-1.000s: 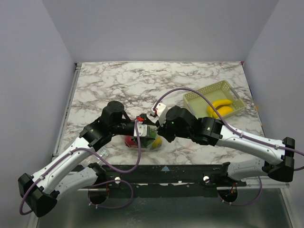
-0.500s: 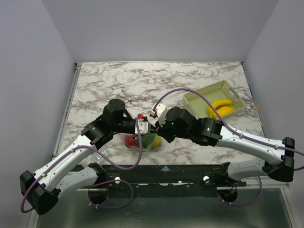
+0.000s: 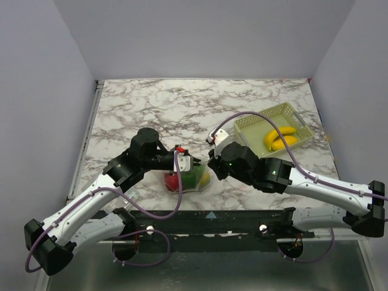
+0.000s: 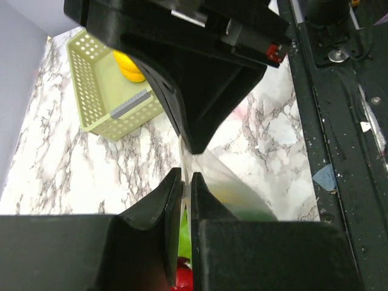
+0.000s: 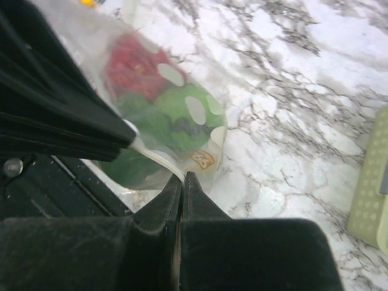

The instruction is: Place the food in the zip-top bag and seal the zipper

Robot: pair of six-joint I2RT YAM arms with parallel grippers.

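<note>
The clear zip-top bag [image 3: 189, 180] hangs between my two grippers near the table's front edge. It holds red food [image 5: 136, 65] and green food [image 5: 176, 115]. My left gripper [image 3: 185, 163] is shut on the pale zipper strip [image 4: 186, 189] just right of the bag's middle. My right gripper [image 3: 211, 165] is shut on the same zipper [image 5: 159, 159] at its right end. In the left wrist view my left gripper [image 4: 186, 185] faces the black right gripper [image 4: 195, 136] close ahead. In the right wrist view my right gripper [image 5: 182, 179] pinches the strip, and the left gripper [image 5: 66, 118] fills the left side.
A pale green mesh basket [image 3: 274, 126] with yellow bananas [image 3: 280, 139] stands at the right of the marble table [image 3: 157, 109]. It also shows in the left wrist view [image 4: 103, 103]. The black frame [image 3: 206, 219] runs along the near edge.
My right gripper has slid rightwards along the zipper, away from my left gripper. The bag has shifted slightly right between them.
</note>
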